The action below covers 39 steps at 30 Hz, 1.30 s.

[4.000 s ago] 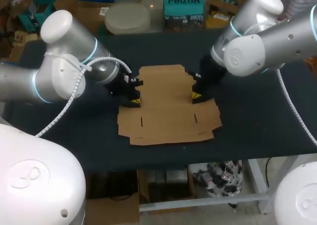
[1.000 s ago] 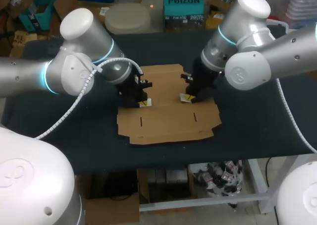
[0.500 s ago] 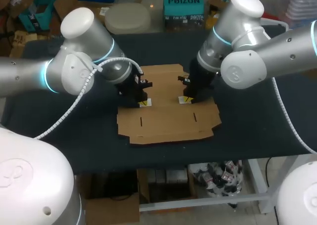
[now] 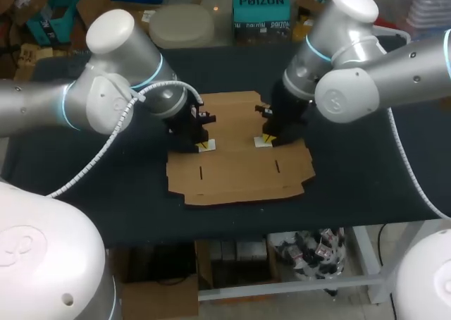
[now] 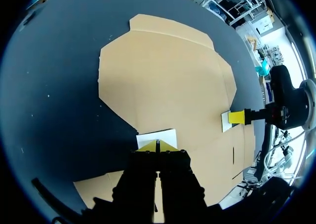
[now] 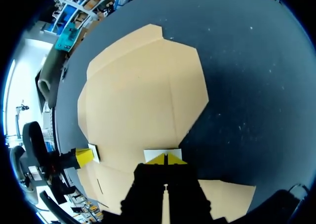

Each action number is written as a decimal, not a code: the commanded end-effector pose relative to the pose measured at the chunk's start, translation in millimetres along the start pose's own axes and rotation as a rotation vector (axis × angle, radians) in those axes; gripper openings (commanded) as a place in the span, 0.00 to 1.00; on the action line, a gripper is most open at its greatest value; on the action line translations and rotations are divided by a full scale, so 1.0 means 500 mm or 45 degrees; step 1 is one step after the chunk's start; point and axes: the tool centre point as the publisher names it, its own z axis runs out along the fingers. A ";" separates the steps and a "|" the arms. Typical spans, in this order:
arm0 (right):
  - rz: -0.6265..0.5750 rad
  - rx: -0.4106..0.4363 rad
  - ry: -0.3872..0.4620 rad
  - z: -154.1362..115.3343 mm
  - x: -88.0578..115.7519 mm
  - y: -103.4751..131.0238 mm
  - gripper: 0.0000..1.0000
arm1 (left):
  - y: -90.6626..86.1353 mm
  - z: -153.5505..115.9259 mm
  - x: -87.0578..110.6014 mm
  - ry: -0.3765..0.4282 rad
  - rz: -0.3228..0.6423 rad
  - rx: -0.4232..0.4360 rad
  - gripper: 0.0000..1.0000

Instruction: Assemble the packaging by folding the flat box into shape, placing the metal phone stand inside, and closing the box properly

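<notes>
Folding stage: left gripper (image 4: 204, 145) and right gripper (image 4: 266, 139), fingers pinched together and empty, press the flat cardboard box (image 4: 239, 170); side panels likely need raising next.

- My left arm (image 4: 106, 98) comes in from the left, elbow raised, left gripper (image 5: 157, 146) pointing down, yellow tips pressed together
- My right arm (image 4: 366, 80) mirrors it from the right, right gripper (image 6: 166, 159) likewise closed

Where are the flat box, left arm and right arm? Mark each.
flat box (image 4: 239, 182), head view, bare panel between its two slots.
left arm (image 4: 91, 105), head view, grey elbow housing.
right arm (image 4: 349, 94), head view, grey elbow housing.
</notes>
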 end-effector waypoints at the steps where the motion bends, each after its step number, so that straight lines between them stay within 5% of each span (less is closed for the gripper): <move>1: -0.002 0.021 0.011 0.011 -0.006 0.014 0.00 | -0.001 -0.006 0.000 -0.013 -0.008 0.012 0.00; 18: -0.015 -0.052 0.063 -0.040 0.004 0.024 0.00 | -0.001 -0.066 0.001 0.003 -0.013 0.091 0.00; 39: -0.040 0.040 0.250 -0.133 -0.082 0.037 0.00 | 0.003 -0.164 -0.028 0.018 -0.039 0.073 0.00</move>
